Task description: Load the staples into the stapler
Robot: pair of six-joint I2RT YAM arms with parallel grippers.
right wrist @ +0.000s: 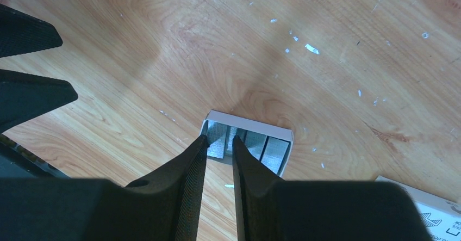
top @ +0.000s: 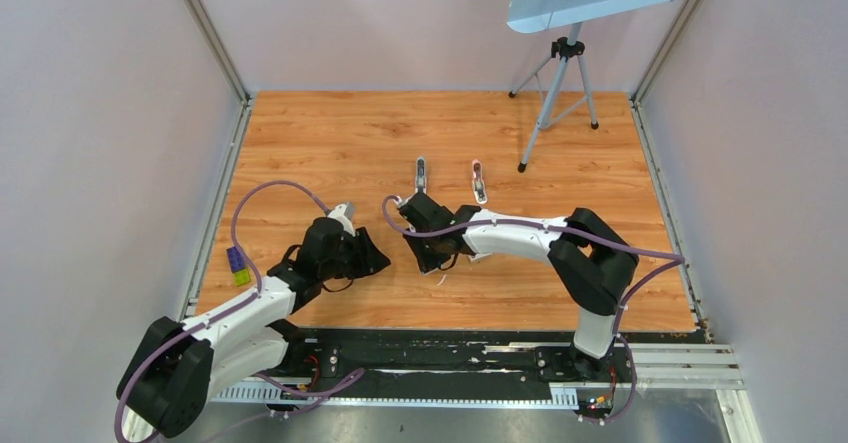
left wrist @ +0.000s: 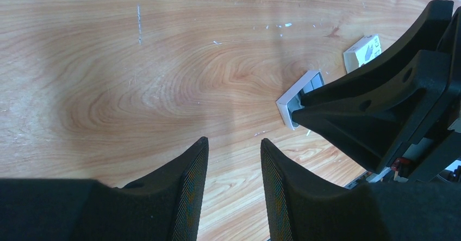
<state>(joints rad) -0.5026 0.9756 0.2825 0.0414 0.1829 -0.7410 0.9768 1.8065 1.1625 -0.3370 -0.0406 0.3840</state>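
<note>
The staples [right wrist: 247, 142] are several silvery strips lying side by side in a small white box tray [right wrist: 251, 122]. My right gripper [right wrist: 220, 140] has its tips down at the tray's near end, narrowly open, with one strip between them. In the top view the right gripper [top: 437, 258] hides the tray. The stapler [top: 421, 173] lies on the wooden table beyond it, untouched. My left gripper [left wrist: 234, 141] is open and empty above bare wood, just left of the right gripper [left wrist: 380, 107] and the tray [left wrist: 296, 95]. It is also seen from above [top: 372, 259].
A long whitish piece [top: 479, 181] with a dark middle lies right of the stapler. A white printed box [left wrist: 363, 50] sits near the tray. A blue and yellow block [top: 238, 264] lies at the table's left edge. A tripod [top: 560, 93] stands at the back right.
</note>
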